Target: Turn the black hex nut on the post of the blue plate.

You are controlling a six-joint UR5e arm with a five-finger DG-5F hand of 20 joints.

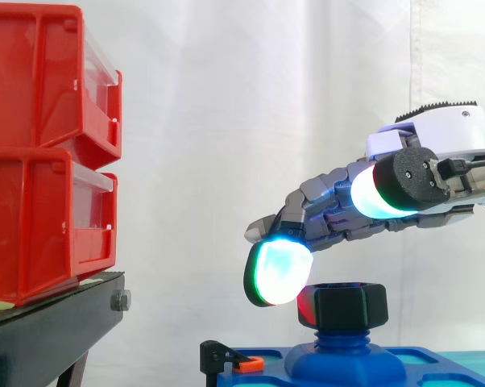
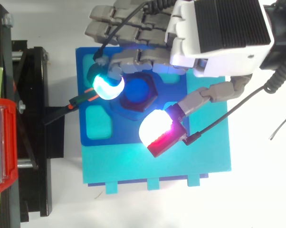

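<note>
The hand (image 2: 214, 38) hovers spread wide, its glowing pads (image 1: 276, 270) either side of the black hex nut (image 1: 349, 305) atop the post (image 2: 137, 90) of the blue plate (image 2: 119, 135). I cannot tell whether a pad touches it. If the hand closes off-centre, the pads could slip off the flats instead of turning the nut, which looks chunky, matte and crisp-cornered.

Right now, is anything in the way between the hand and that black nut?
Nothing visible is. The hand hangs just above the nut, which sits uncovered on its blue post. The glowing fingertips flank the nut, with no other thing between them and it.
</note>
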